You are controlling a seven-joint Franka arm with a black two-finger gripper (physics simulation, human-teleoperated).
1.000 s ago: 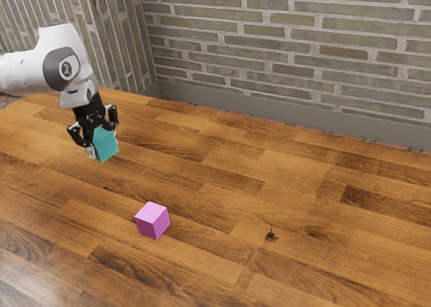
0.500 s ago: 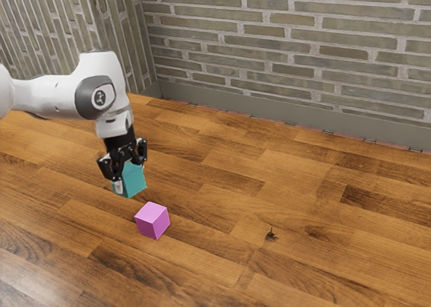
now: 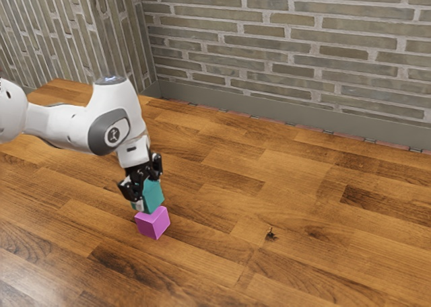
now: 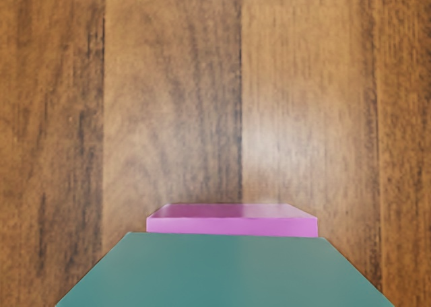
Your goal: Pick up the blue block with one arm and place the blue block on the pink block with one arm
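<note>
My black gripper [image 3: 147, 194] is shut on the blue-green block [image 3: 153, 196], gripping it from two sides. The block hangs directly over the pink block [image 3: 153, 223], which rests on the wooden floor; whether their faces touch I cannot tell. In the wrist view the blue-green block [image 4: 225, 270] lies just under the hand, and a strip of the pink block [image 4: 232, 220] shows beyond it.
A wooden plank floor [image 3: 283, 186] spreads all around, with brick walls [image 3: 289, 38] at the back and at the exterior view's left. A small dark speck [image 3: 271, 234] lies on the floor to the exterior view's right of the pink block.
My arm has carried the blue-green block toward the exterior view's right and downward, from beside the far left to right above the pink block. The pink block has stayed put.
</note>
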